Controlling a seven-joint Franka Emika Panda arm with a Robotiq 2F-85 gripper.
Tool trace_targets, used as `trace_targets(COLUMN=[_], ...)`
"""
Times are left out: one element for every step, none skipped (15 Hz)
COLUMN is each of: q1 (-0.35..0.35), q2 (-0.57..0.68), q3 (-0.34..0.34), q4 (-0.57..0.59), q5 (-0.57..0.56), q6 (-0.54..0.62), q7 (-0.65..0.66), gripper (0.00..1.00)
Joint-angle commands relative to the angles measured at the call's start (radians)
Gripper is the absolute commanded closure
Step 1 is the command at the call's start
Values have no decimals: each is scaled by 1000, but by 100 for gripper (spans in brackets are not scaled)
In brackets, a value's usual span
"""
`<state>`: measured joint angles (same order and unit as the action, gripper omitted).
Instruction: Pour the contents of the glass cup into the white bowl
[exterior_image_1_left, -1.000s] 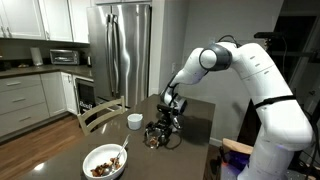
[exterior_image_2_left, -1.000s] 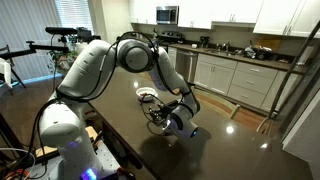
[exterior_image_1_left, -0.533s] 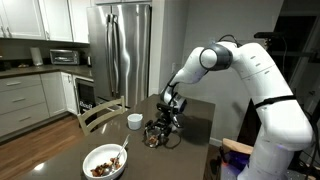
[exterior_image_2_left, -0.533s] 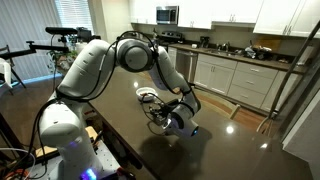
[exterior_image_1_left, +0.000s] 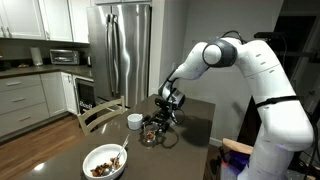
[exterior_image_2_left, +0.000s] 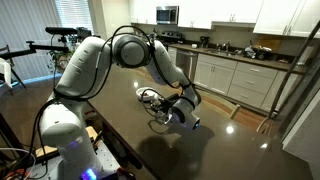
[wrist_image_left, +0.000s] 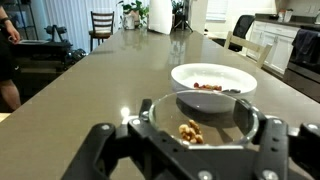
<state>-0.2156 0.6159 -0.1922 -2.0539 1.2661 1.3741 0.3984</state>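
My gripper (wrist_image_left: 203, 120) is shut on the glass cup (wrist_image_left: 160, 118), gripping it by the sides. The cup is clear and holds a few brown food pieces at its bottom. In an exterior view the gripper (exterior_image_1_left: 153, 129) holds the cup (exterior_image_1_left: 149, 135) a little above the dark table, roughly upright. The white bowl (wrist_image_left: 213, 77) lies ahead of the cup in the wrist view, with brown pieces inside. In an exterior view the bowl (exterior_image_1_left: 104, 161) sits near the table's front corner with a utensil in it. The gripper also shows in an exterior view (exterior_image_2_left: 163, 121).
A small opaque white cup (exterior_image_1_left: 135, 121) stands on the table beside the gripper. A wooden chair (exterior_image_1_left: 100, 113) stands at the table's edge. A steel fridge (exterior_image_1_left: 120, 50) and kitchen cabinets are behind. The dark tabletop (wrist_image_left: 90, 85) stretches far ahead.
The gripper has risen slightly with the glass cup and shifted a little toward the bowl. The bowl and the white cup have not moved.
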Motion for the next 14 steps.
trace_targets(q1=[39,47,55,64,73,81,89,97,105,111,119,127,134,143], q2=[-73,-83,-92,-100,-109,-117,-121,-124,-128,-128,-129,-128,-129,-133], q3=[-10,-8,-5,-4,-2,0,1,2,3,5,7,7,7,8], q4=[-12,-9,-6,-1,3,9,16,25,32,42,43,48,53,51], q5=[-3,-6,-7,-10,-12,-14,-17,-20,-26,-32,-38,-47,-57,-66], q6=[8,9,9,12,14,17,20,26,30,33,41,51,65,84], q7=[32,34,37,39,42,45,46,47,48,52,51,47,38,34], gripper=[41,41,41,41,41,41,41,41,41,41,41,41,41,41])
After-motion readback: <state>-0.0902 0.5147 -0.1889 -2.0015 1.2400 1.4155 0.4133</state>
